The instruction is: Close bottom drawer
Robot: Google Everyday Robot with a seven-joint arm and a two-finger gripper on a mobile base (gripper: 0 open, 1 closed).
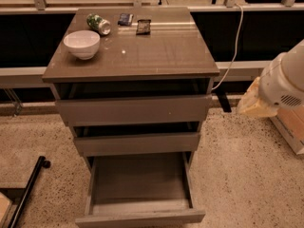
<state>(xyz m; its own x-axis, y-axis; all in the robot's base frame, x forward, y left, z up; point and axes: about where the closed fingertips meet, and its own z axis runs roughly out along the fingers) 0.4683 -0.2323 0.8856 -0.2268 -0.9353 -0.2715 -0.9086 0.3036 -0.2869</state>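
The bottom drawer (140, 218) of the grey-brown cabinet (133, 56) is pulled far out towards me. Its shallow grey interior (140, 179) is bare. The middle drawer front (137, 143) and the top drawer front (134, 110) above it stand slightly out from the body. My white arm (287, 80), with a beige part (254, 103) at its lower left, hangs at the right edge, level with the top drawer and apart from the cabinet. My gripper is in view at that beige end of the arm.
On the cabinet top are a white bowl (81, 43), a lying can (98, 23) and two dark packets (125, 19) (143, 26). A white cable (232, 46) hangs at the right. A black pole (28, 189) lies at the lower left, a box (289, 127) at the right.
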